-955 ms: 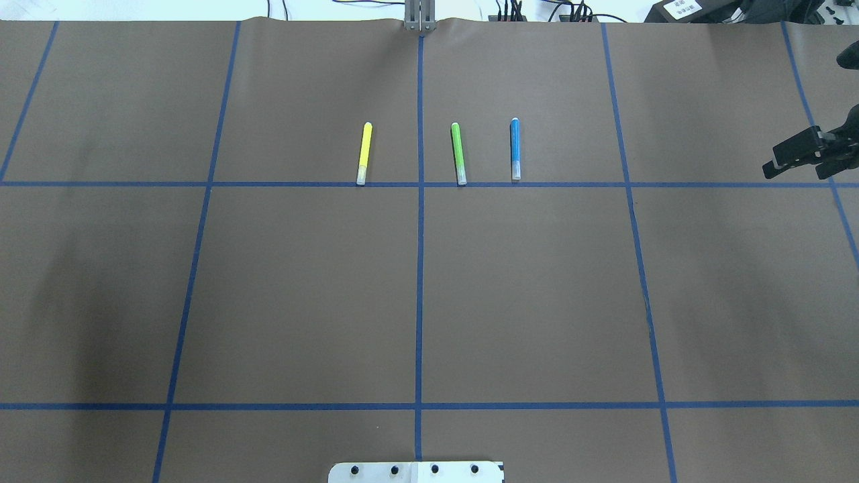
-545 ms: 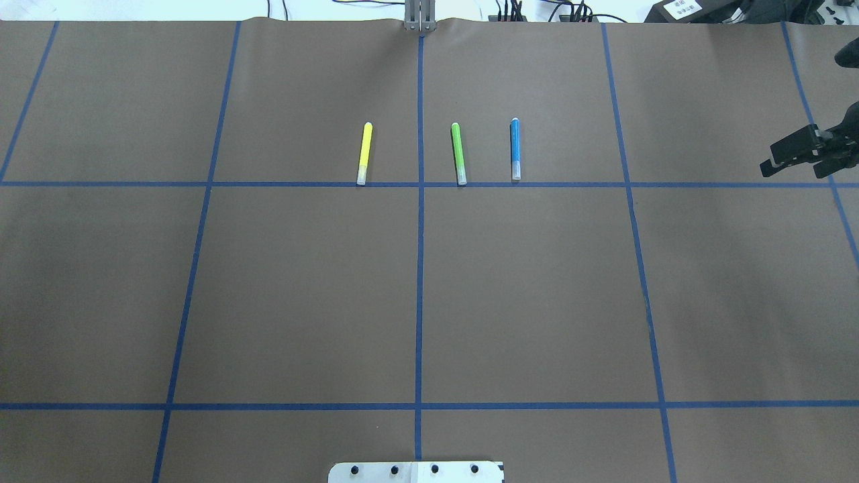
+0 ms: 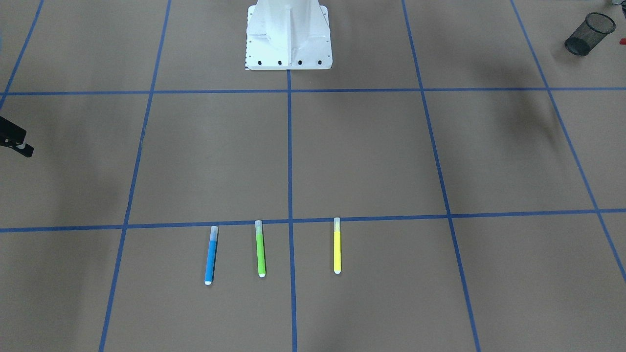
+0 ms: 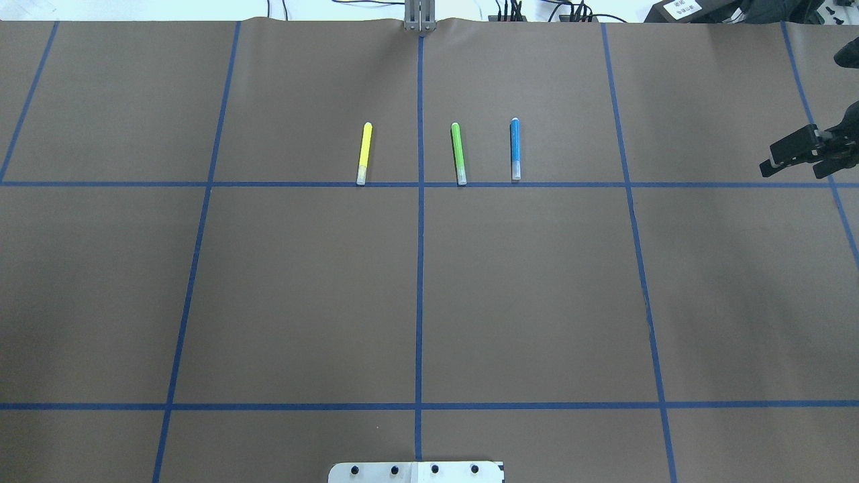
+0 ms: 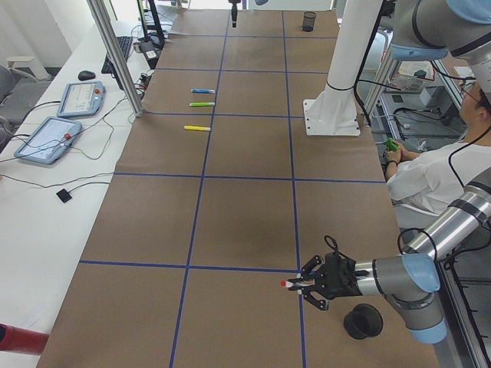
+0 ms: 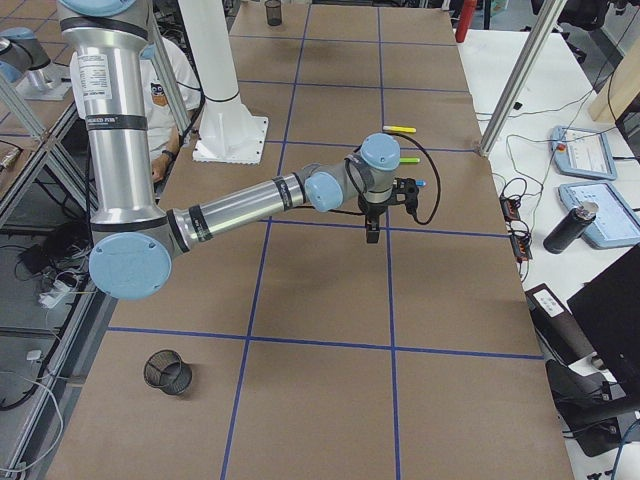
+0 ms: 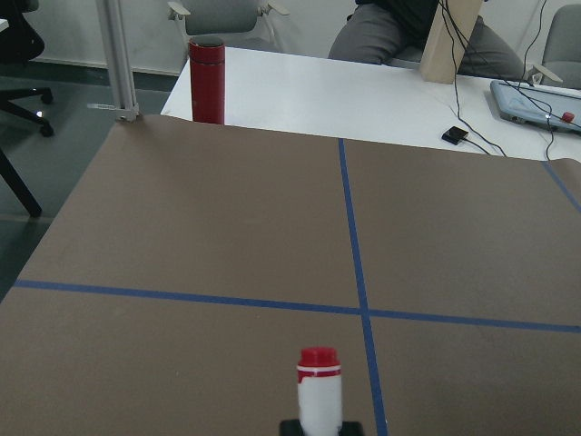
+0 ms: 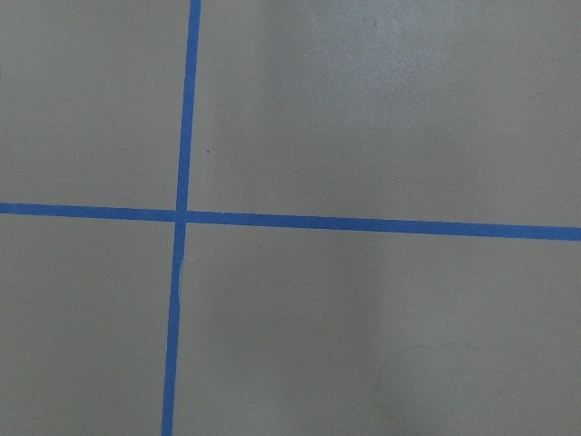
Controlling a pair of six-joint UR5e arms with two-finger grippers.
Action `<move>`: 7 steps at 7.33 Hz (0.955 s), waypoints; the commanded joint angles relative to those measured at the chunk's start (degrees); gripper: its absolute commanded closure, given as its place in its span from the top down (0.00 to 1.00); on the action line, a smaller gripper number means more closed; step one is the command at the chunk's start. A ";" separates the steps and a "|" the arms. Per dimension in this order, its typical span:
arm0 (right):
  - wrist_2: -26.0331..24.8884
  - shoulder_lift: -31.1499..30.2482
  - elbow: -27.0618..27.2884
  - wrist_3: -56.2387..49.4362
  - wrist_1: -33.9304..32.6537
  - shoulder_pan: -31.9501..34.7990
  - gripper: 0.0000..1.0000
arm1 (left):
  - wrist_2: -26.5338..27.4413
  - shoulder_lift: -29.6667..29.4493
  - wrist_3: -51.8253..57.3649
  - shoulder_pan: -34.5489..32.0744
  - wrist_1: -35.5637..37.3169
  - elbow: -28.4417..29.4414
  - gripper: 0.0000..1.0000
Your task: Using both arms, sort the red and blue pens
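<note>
Your right arm [image 6: 240, 205] has kept still since a second ago; the pens lie as they were. Its jaws are apart. Your left arm [image 5: 387, 272] has its jaws clamped on the red pen [image 7: 319, 391], held off the desk [image 4: 537, 302] near a cup [image 5: 363, 320]. The blue pen [image 4: 515, 149] lies beside the green pen [image 4: 458, 153]. You look mid-sort: red wants dropping into that cup, then blue wants fetching. Count: one red, one blue, one green, one yellow pen [image 4: 364, 153]; two cups.
</note>
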 commanded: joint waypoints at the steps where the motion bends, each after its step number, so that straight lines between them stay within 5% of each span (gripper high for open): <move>1: 0.01 0.00 0.01 0.00 0.00 -0.10 1.00 | -0.27 1.96 5.29 -3.41 -7.25 8.35 0.00; 7: 0.01 0.00 0.01 0.00 0.00 -0.27 1.00 | -0.63 4.69 14.89 -11.16 -10.88 13.92 0.00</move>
